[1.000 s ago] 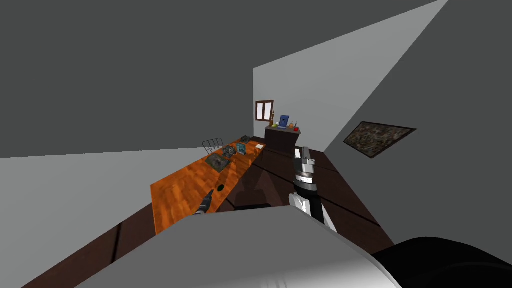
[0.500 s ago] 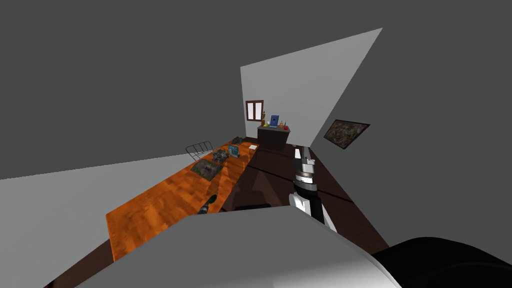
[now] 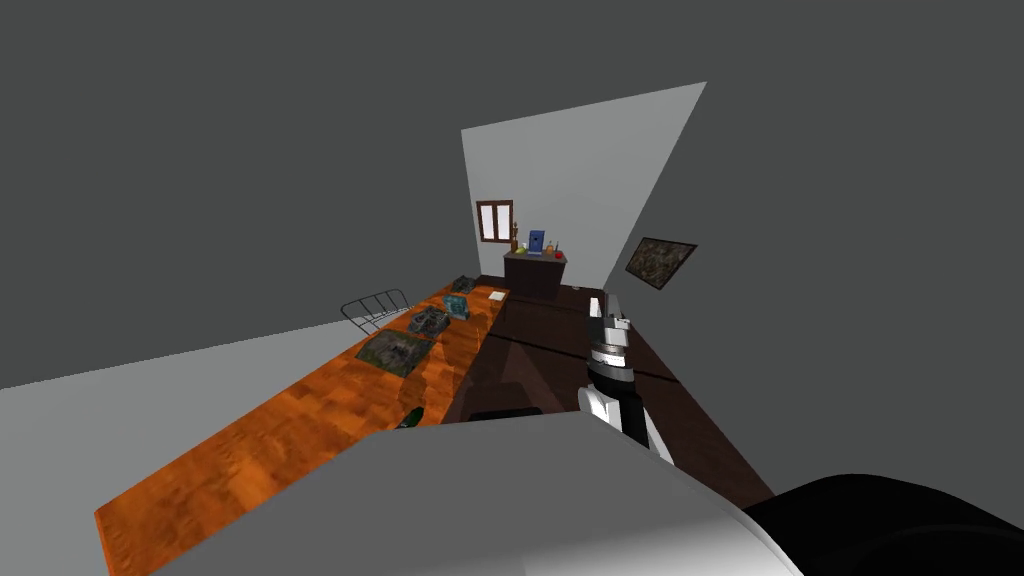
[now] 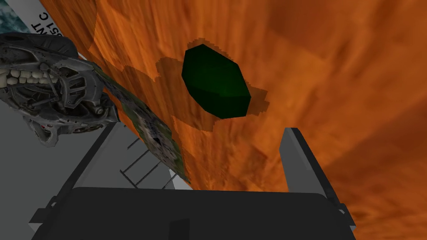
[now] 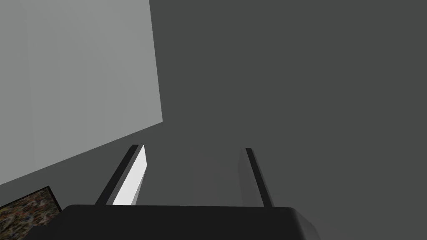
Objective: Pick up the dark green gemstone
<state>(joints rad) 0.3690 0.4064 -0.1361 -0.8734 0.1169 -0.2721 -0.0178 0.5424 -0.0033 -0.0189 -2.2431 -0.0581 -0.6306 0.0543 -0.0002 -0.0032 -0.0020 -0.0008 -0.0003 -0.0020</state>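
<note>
The dark green gemstone (image 4: 216, 81), faceted and oval, lies on the orange wooden table (image 4: 333, 62). My left gripper (image 4: 196, 158) hovers over the table, open, with the gemstone a short way beyond its fingertips and in line with the gap between them. Nothing is between the fingers (image 4: 298, 158). In the head view the gemstone (image 3: 413, 414) sits near the table's (image 3: 300, 420) right edge, just above my chest. My right gripper (image 3: 605, 303) is raised over the dark floor to the right of the table, and its wrist view shows the gripper (image 5: 194, 175) open and holding nothing.
A dark grey machine-like object (image 4: 54, 91) and a flat green-patterned mat (image 4: 154, 133) lie beside the gemstone. Further along the table are several small items (image 3: 455, 305) and a white paper (image 3: 496, 295), with a wire rack beyond its left edge. A dark cabinet (image 3: 535, 272) stands at the far wall.
My head camera has swung: the table now stretches further to the lower left. The gemstone and left gripper have slid down to the chest's edge. The right arm holds still.
</note>
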